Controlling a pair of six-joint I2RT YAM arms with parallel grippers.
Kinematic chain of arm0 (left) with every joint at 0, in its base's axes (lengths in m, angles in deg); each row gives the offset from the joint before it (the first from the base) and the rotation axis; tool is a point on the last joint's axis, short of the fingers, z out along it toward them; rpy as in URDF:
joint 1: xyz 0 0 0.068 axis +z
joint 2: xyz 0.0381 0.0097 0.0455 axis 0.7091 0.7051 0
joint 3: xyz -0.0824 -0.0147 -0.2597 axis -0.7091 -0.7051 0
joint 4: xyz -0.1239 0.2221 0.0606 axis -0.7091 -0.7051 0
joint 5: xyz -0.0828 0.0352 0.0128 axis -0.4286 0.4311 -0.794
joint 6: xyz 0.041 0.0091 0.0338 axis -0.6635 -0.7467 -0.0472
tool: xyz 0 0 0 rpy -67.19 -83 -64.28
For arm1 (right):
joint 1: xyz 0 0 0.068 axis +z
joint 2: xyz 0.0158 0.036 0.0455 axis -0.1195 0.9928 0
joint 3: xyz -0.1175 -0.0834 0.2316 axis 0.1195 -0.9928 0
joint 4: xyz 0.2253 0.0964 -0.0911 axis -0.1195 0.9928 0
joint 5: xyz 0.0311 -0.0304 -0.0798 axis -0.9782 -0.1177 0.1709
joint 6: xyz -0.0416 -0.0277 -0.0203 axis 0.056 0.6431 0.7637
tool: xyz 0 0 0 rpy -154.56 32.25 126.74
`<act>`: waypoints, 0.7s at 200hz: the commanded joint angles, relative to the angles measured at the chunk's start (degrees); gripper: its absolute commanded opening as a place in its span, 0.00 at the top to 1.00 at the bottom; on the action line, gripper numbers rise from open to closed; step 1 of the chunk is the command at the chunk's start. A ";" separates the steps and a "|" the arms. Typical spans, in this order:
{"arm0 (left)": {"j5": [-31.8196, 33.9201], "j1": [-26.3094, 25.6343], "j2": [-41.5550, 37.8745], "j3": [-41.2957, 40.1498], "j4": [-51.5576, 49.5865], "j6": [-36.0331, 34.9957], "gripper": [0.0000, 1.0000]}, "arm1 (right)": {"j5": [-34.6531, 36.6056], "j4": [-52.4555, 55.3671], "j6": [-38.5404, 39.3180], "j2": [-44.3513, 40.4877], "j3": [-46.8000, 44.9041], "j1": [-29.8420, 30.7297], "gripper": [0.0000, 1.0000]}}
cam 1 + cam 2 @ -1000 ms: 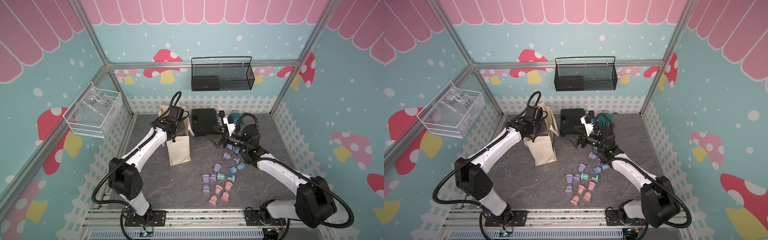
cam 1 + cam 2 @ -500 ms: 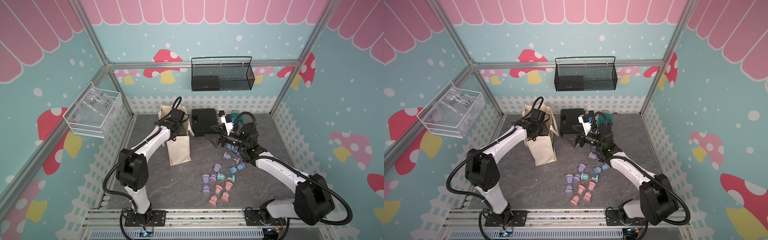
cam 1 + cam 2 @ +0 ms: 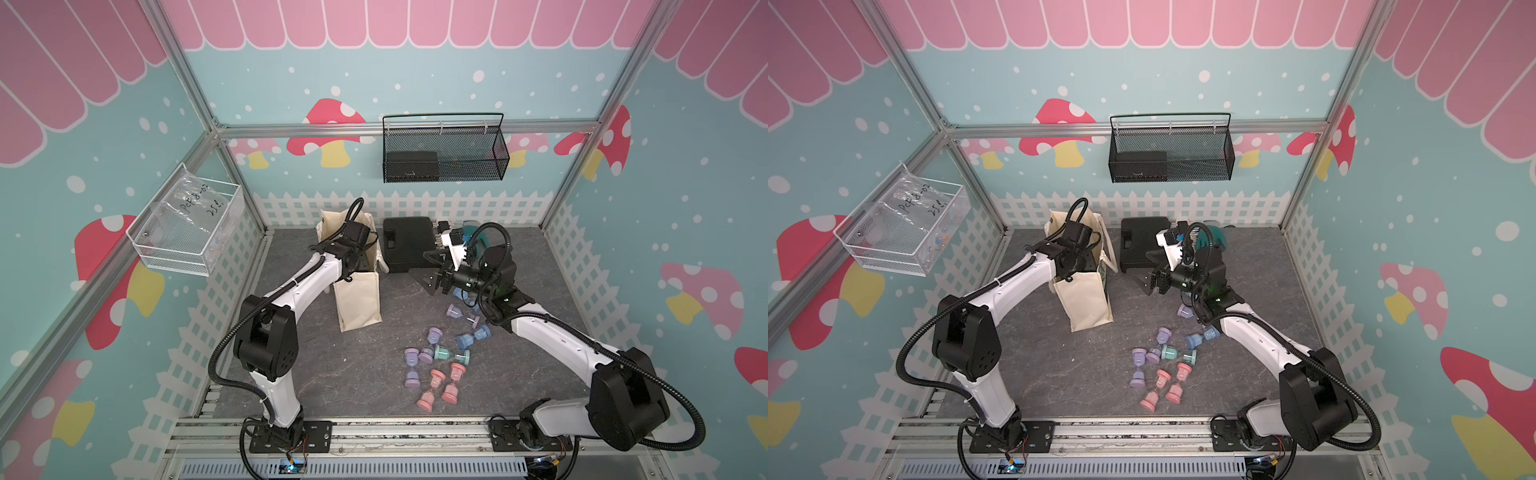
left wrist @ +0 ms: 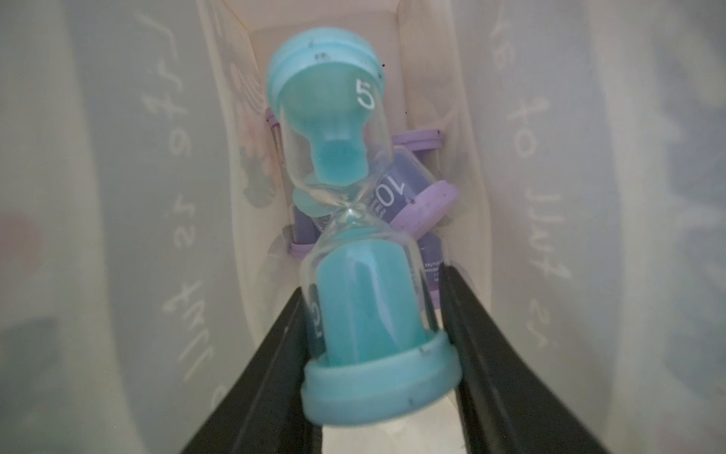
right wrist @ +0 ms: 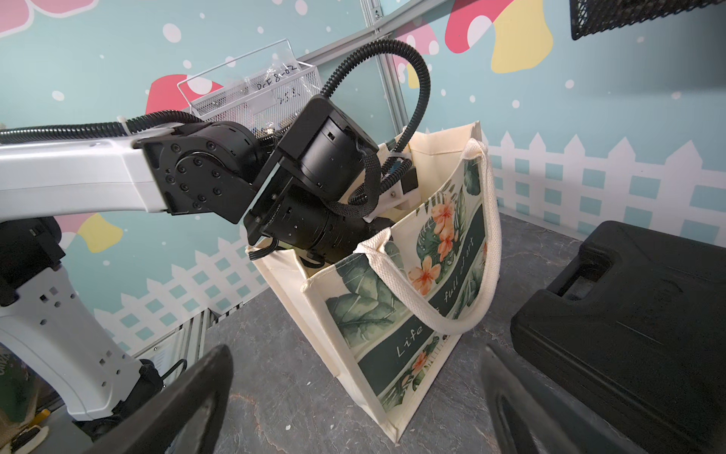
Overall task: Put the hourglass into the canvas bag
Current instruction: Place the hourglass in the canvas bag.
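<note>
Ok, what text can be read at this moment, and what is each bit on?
"5": teal hourglass, in the left gripper.
"10": purple hourglass deeper in the bag; its small print is too small to read.
"Life", "full of art": canvas bag, dark band; a handle hides the middle.
"PCF8-02" roughly, handwritten: plastic pouch in the white wire wall basket; second line unclear.
</note>
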State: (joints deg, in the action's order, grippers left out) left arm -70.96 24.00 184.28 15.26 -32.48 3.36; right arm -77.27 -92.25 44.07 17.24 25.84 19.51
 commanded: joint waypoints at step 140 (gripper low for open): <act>2.33 -2.03 -13.89 2.95 -4.16 -1.93 0.35 | 6.39 4.87 1.31 -6.83 -1.26 0.43 0.01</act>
State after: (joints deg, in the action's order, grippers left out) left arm -69.71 22.99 174.40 15.83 -34.99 2.73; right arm -74.14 -89.47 44.51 13.46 25.78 19.51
